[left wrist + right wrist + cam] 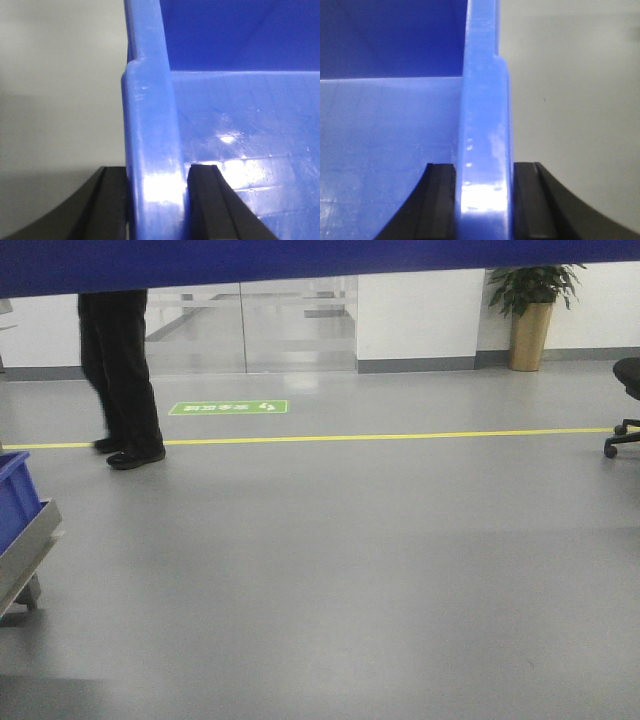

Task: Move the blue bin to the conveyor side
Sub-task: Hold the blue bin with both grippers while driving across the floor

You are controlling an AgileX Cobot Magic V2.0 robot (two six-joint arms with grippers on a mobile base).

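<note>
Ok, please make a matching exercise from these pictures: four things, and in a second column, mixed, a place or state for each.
1. blue bin
2. potted plant
3. office chair
4. person

A. cut off at the right edge
B. against the white wall
C. standing on the left
D. rim clamped by left gripper and right gripper

Pairs: 1-D, 2-B, 3-A, 4-C

The blue bin (240, 130) looks like glossy, smooth plastic.

Tally by kind
One blue bin (150, 125), left end effector (157, 172) and right end effector (482, 167) making two, one person (122, 370), one potted plant (530, 300).
</note>
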